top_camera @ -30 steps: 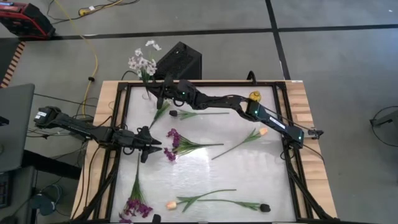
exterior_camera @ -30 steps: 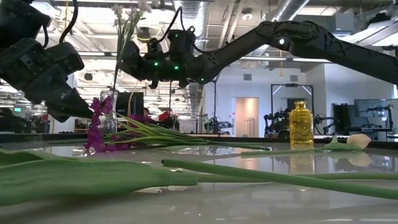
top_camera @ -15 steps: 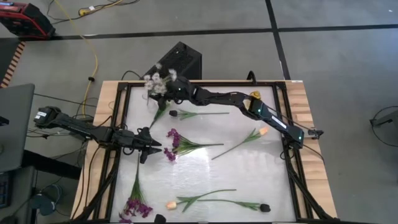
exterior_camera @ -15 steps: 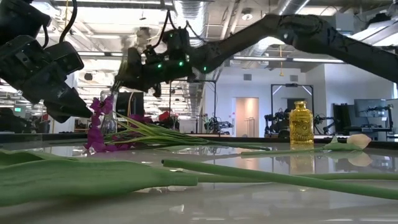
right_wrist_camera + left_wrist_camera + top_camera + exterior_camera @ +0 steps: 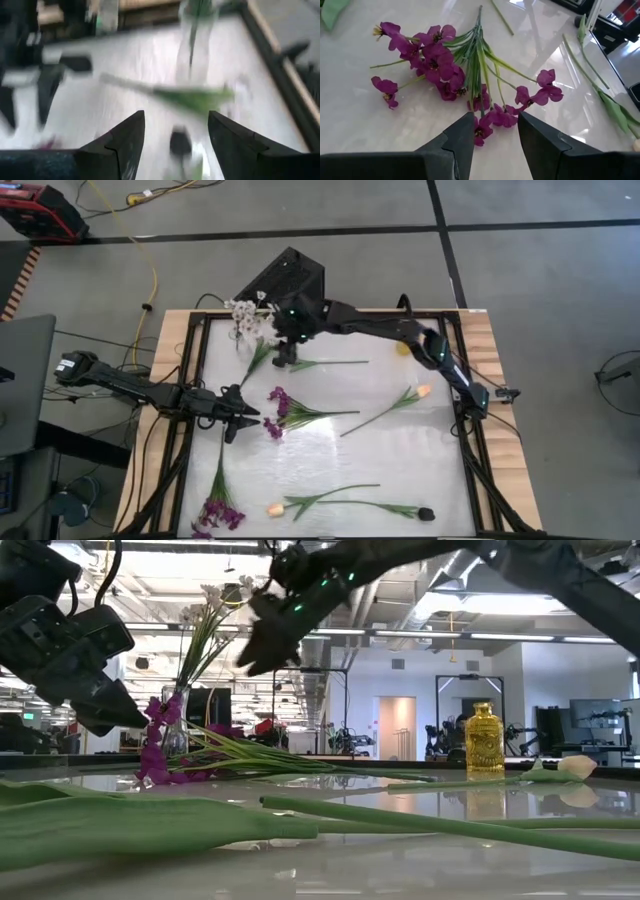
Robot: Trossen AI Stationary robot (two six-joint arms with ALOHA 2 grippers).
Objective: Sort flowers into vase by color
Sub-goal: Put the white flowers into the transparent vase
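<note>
I see the table top point(image 5: 330, 450) evenly and brightly lit from above, its glossy white surface throwing a broad pale glare around the middle. In the low view the ceiling strip lights point(image 5: 520, 637) burn bright, and the table mirrors the yellow bottle point(image 5: 483, 741); the nearest green stem point(image 5: 150, 825) is soft, out of focus. The right arm point(image 5: 300, 605) smears with motion blur there. My right wrist view is blurred throughout. The left wrist view is sharp on the purple flowers point(image 5: 440, 60), with white glare patches nearby.
</note>
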